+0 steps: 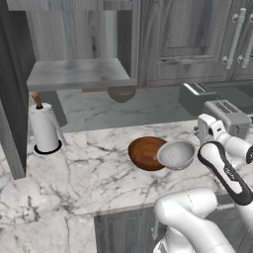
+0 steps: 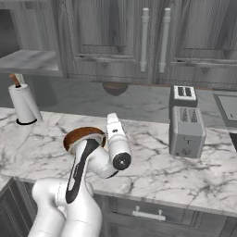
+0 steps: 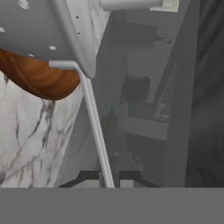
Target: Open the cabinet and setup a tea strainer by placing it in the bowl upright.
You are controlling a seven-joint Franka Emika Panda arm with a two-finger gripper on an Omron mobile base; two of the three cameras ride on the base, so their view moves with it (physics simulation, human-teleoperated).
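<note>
The cabinet (image 1: 79,74) stands open, its grey shelf bare. On the marble counter sits the reddish-brown bowl (image 1: 143,152), which the arm partly covers in the right base view (image 2: 78,135). The silver tea strainer (image 1: 176,155) hangs at the bowl's right rim, mouth up and tipped slightly, partly over the bowl. My gripper (image 1: 198,134) comes in from the right and is shut on the strainer's thin handle. In the hand view the handle (image 3: 94,127) runs down between my fingertips (image 3: 109,177), with the strainer (image 3: 52,30) above the bowl's edge (image 3: 39,81).
The open cabinet door (image 1: 12,108) juts out at the far left. A paper-towel roll (image 1: 44,129) stands left of the bowl and a toaster (image 1: 225,116) to its right. The dark half-round shape (image 1: 121,93) under the cabinets is the bowl's reflection in the glossy backsplash. Closed doors with two handles (image 1: 237,39) are upper right.
</note>
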